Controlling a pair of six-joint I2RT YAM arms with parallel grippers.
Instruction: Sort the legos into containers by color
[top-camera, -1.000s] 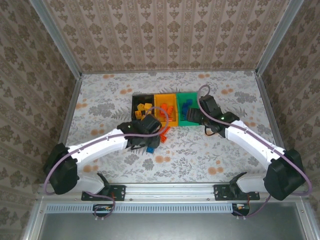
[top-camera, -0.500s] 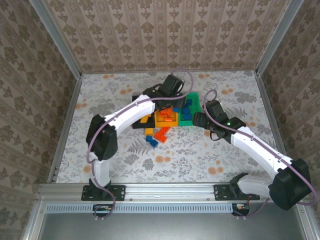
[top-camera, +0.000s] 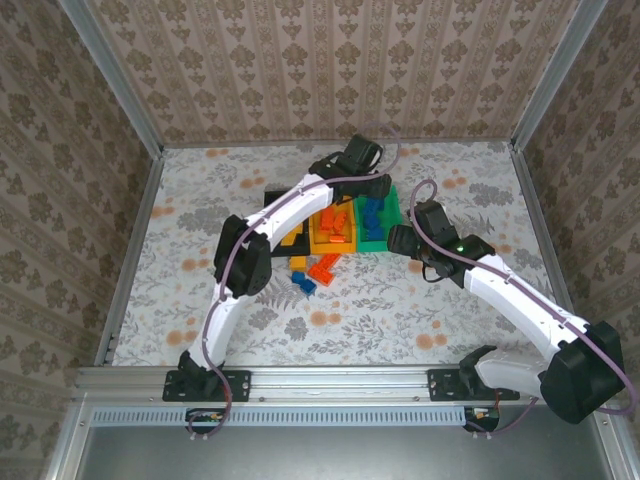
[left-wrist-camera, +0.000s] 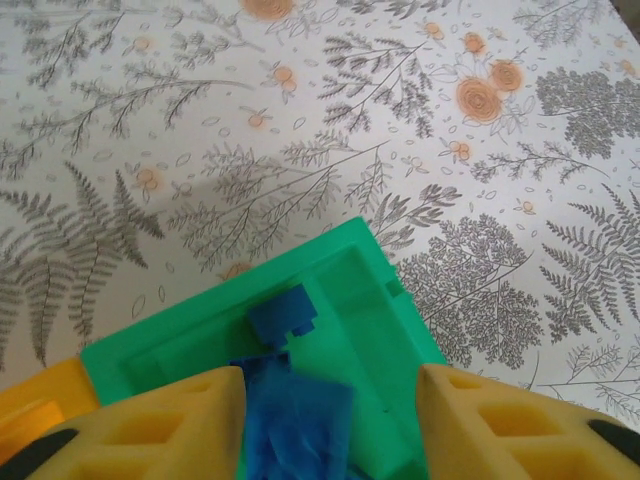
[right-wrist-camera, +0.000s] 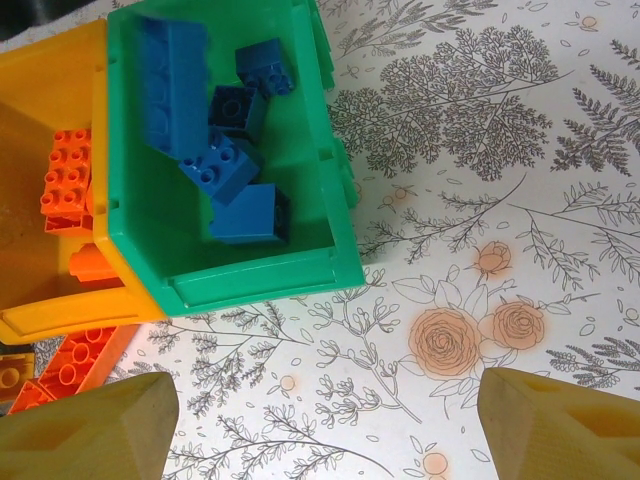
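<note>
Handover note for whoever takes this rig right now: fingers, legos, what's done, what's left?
Left gripper: over the green bin, fingers apart, with a blurred blue brick between them that seems to be dropping in.
Right gripper: open and empty, above the table beside the green bin.
Done: blue legos lie in the green bin and orange legos in the orange-yellow bin. The black bin is mostly hidden under the left arm.
Left: loose legos in yellow, orange and blue on the table in front of the bins.

White links (top-camera: 512, 296), black joints (top-camera: 245, 266), purple cables (top-camera: 425, 183), yellow tool fingers (right-wrist-camera: 88, 430)
</note>
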